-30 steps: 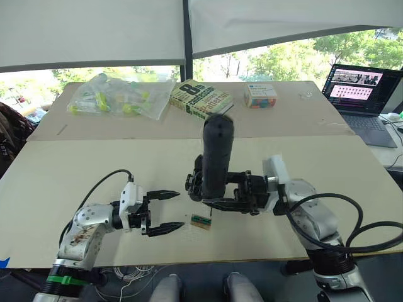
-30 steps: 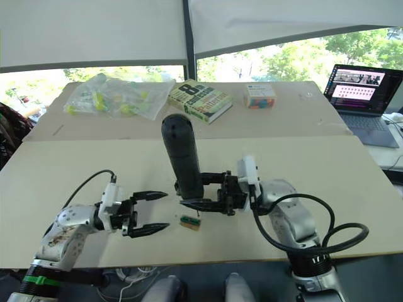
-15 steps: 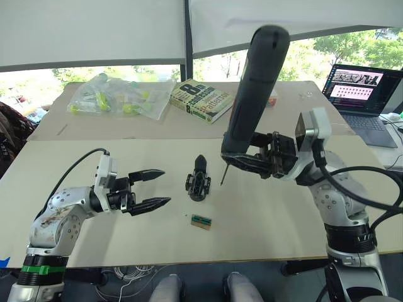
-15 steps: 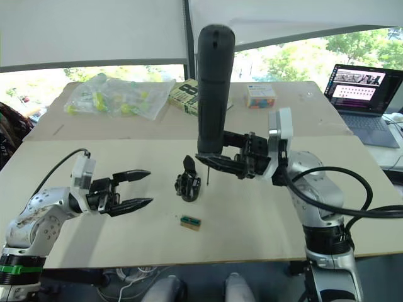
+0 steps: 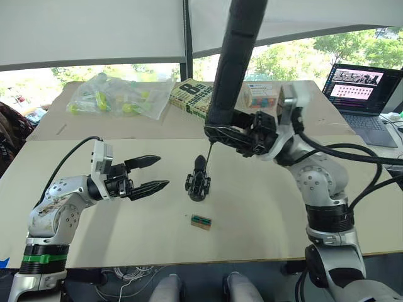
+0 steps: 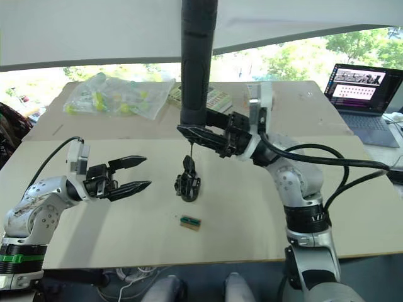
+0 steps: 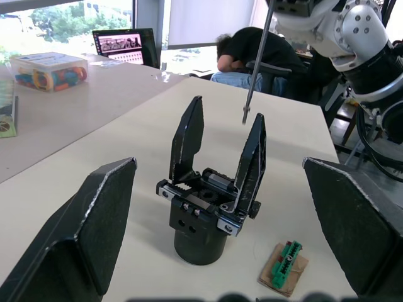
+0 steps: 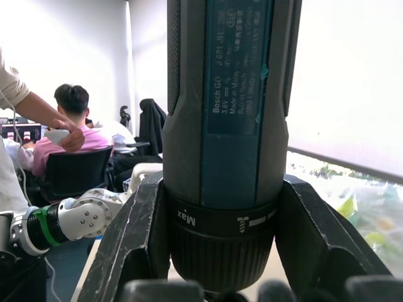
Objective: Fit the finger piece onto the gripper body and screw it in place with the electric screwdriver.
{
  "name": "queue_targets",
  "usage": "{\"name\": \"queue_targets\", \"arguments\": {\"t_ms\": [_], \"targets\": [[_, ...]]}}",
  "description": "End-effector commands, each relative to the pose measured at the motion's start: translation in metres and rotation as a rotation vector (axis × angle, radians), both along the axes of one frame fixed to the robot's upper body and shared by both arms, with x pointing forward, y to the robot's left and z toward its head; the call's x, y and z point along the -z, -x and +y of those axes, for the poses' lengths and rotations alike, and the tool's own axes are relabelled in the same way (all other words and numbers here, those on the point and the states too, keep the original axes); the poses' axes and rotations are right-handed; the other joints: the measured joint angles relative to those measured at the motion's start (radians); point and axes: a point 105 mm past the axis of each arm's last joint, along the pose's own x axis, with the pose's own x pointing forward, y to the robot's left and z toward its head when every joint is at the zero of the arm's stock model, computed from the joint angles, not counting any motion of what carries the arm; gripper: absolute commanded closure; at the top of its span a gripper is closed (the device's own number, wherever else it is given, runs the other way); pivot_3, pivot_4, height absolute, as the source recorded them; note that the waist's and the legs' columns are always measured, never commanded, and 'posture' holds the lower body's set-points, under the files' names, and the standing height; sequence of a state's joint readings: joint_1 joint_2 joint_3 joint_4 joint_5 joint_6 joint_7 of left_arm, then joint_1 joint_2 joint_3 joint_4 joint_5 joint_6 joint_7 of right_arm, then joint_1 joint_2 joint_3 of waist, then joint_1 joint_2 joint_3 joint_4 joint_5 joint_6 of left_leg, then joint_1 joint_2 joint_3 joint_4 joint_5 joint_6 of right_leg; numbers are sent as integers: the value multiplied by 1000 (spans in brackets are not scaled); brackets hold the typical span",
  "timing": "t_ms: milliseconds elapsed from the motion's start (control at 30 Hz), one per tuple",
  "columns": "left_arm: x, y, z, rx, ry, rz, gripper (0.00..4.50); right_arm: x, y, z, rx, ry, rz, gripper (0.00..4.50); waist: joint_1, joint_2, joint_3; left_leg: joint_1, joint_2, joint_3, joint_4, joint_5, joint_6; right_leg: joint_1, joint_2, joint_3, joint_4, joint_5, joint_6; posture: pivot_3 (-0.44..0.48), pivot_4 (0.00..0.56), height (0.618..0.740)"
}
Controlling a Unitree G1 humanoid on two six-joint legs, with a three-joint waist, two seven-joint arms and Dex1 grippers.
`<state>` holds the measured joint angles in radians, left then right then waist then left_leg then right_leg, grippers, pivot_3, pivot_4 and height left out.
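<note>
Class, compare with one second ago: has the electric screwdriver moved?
Yes. The electric screwdriver, then low beside the green-topped block, now stands raised, its bit above the gripper body.

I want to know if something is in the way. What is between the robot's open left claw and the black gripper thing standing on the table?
Nothing. In the left eye view, only bare table lies between the left claw and the gripper body.

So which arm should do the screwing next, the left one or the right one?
Probably the right. Its gripper already holds the electric screwdriver, bit just above the gripper body. The left gripper hangs open and empty beside it, so it could only steady the body.
</note>
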<state>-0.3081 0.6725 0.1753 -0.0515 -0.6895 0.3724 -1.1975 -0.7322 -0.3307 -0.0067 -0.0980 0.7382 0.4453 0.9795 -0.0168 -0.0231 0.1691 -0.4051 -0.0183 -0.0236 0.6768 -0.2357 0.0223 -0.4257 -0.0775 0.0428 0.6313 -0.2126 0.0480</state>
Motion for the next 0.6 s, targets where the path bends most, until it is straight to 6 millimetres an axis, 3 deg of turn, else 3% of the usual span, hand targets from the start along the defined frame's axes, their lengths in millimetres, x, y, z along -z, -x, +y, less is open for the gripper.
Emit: {"name": "queue_targets", "arguments": {"t_ms": [33,600], "targets": [[-3,-1,0,-12,-9,-40,0,-16,4,5,-4,-30,-94,2587,0,0,0,0,0,0,0,0,0,0,0,0,0,0,0,0,150,740],[27,2,-11,-7,-55,-17,0,1,0,28,-28,-17,-64,2587,-1,0,0,-1,0,0,0,0,0,-2,0,0,0,0,-1,0,150,740]]}}
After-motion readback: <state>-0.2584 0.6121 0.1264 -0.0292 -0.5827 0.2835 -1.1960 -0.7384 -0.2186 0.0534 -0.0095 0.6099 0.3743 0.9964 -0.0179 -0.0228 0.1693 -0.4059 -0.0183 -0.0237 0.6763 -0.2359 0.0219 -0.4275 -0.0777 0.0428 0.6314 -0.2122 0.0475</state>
